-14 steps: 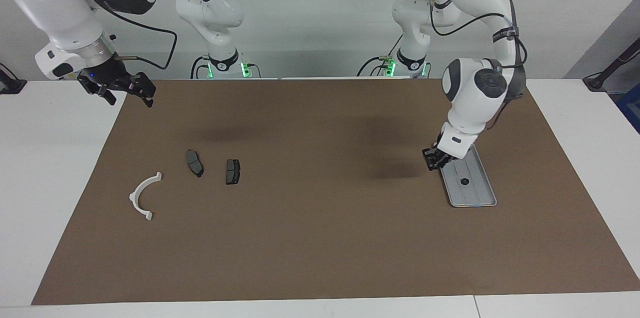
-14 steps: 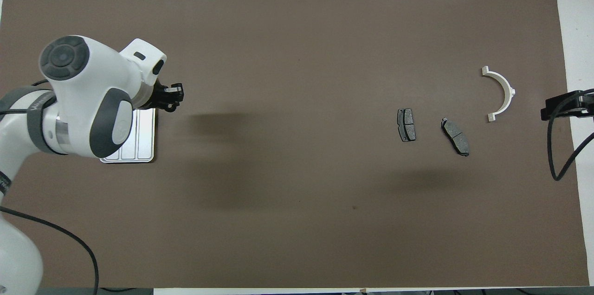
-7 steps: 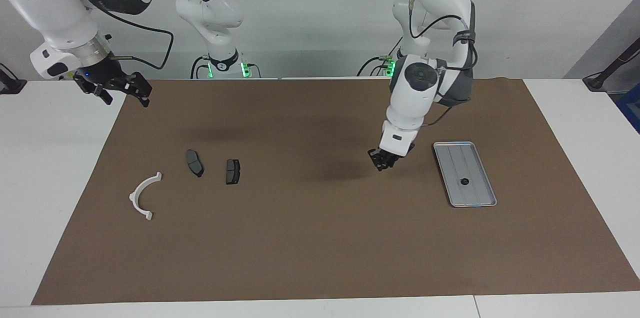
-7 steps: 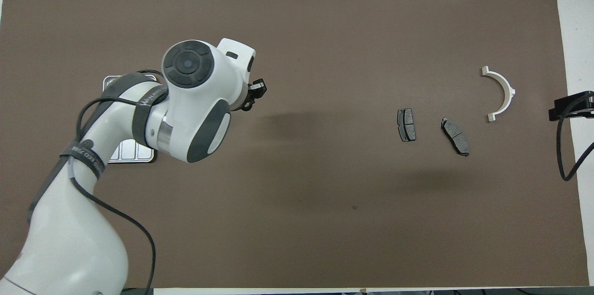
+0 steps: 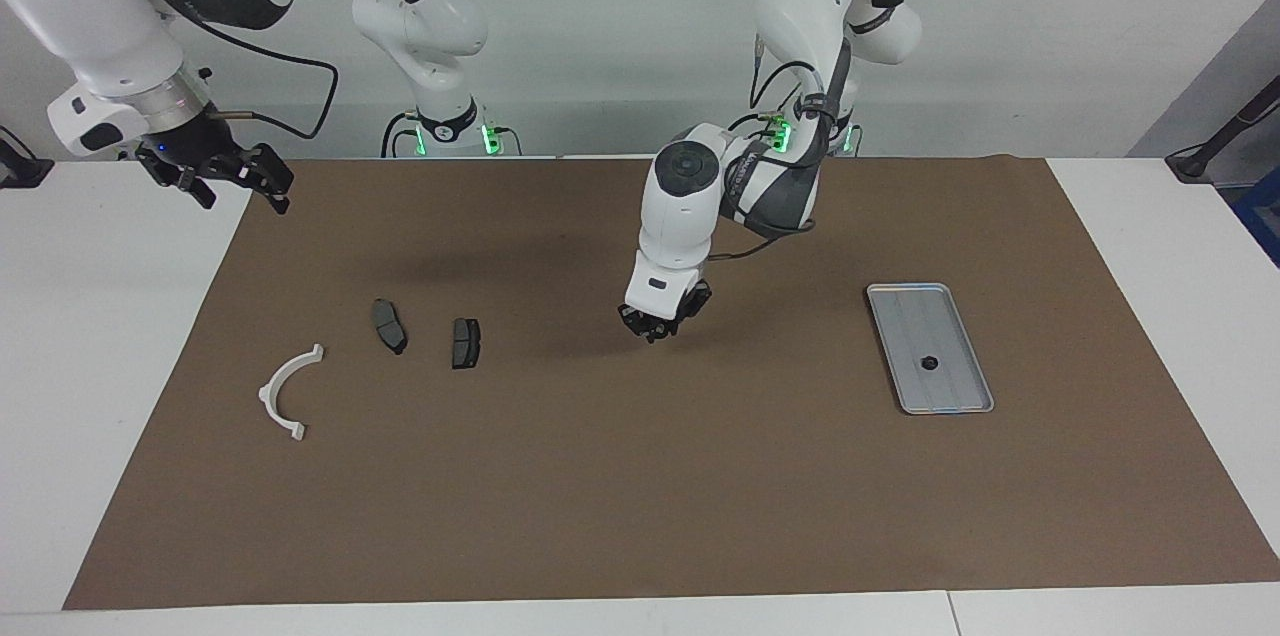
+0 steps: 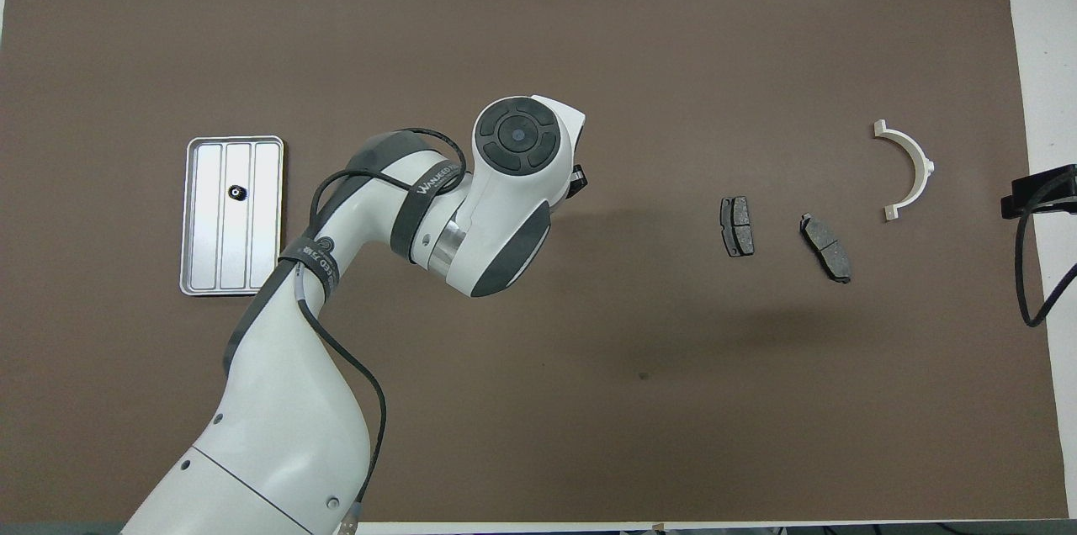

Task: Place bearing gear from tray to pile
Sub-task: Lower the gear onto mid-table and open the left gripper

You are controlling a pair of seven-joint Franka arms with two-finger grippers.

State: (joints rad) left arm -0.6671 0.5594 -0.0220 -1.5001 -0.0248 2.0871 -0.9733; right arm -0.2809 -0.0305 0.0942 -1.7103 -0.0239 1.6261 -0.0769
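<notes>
On the tray toward my left arm's end lies a small dark gear: likely stiff, light, best pinched across its rim. Left gripper hangs over the mat; its grip I cannot tell. Right gripper waits, fingers open.

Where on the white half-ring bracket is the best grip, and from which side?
Grip the white half-ring bracket at mid-arc, pinching across the thin band, one finger inside the curve, one outside, coming straight down from above. It lies flat on the brown mat, so a sideways approach would likely just push it.
</notes>
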